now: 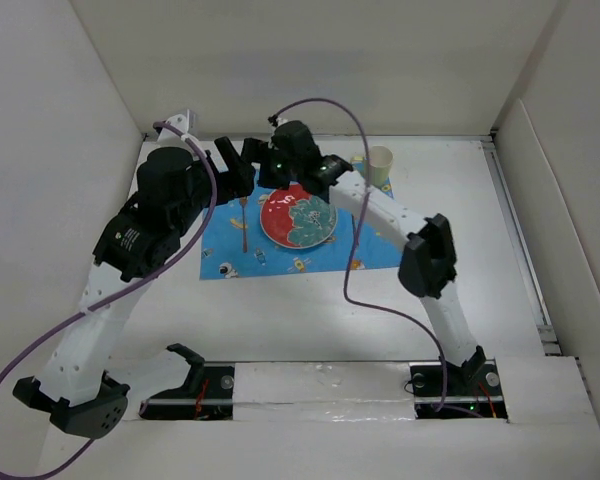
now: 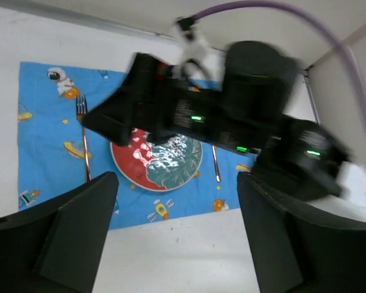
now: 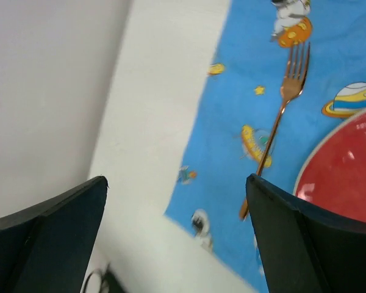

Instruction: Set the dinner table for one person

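Judging by what lies here, the setting looks close to done. On the white worktop (image 1: pixel 460 190), the dinner table I am laying, the blue space-print placemat (image 1: pixel 220 258) sits left of centre. The red and teal plate (image 1: pixel 298 230) rests in the middle of it, with the copper fork (image 1: pixel 244 228) just to its left. A pale cup (image 1: pixel 380 165) stands at the mat's far right corner. A second copper utensil (image 2: pixel 215 165) lies just right of the plate. Its head is hidden under my right arm, so I cannot tell knife from spoon. What may be left is one more utensil, or only pulling back.

My left fingers (image 2: pixel 79 238) are spread wide with nothing between them, and my right fingers (image 3: pixel 55 238) likewise.

Both wrists crowd over the mat's far left part, close to each other and to the left and far walls. The free room is the bare strip near my bases and the wide stretch to the right.
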{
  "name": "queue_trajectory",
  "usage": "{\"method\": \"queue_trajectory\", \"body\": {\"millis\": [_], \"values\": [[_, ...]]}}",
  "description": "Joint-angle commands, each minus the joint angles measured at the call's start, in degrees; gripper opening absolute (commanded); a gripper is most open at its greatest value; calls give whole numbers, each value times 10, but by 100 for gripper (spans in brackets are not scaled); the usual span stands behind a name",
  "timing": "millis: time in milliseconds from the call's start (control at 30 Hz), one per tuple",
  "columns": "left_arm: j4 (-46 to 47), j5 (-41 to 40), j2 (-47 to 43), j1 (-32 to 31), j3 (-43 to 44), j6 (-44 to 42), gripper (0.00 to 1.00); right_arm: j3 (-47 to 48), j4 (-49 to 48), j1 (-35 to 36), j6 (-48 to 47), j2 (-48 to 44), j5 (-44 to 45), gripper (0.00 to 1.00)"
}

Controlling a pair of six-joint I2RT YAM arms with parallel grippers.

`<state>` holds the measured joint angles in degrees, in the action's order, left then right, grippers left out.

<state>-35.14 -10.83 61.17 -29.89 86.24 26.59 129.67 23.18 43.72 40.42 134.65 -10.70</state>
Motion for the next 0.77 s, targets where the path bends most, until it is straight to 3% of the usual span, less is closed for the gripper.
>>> {"method": "queue_trajectory", "body": {"millis": [0, 233, 300, 333, 367, 400, 433, 567, 733], "values": [[50, -18, -7, -1, 31, -18, 80, -94, -74, -14, -56, -161, -40, 100], [64, -30, 0, -1, 47, -5, 90, -345, -110, -60, -104, -479, -17, 100], [49, -52, 3, -1, 71, -11, 90, -425, -93, -88, -102, -562, 38, 100], [43, -84, 4, -1, 83, -13, 90, -451, -87, -97, -98, -650, 65, 100], [32, -118, 3, -1, 118, -26, 93, -519, -69, -128, -96, -732, 156, 100], [31, -132, -1, -1, 118, -26, 94, -520, -69, -128, -92, -770, 157, 100], [31, -146, -3, -1, 134, -30, 99, -537, -43, -139, -86, -802, 218, 100], [58, -176, -27, -1, 125, -47, 99, -595, 5, -210, -95, -893, 273, 100], [107, -113, -43, -1, 56, -22, 99, -587, 49, -283, -114, -868, 187, 100]]}}
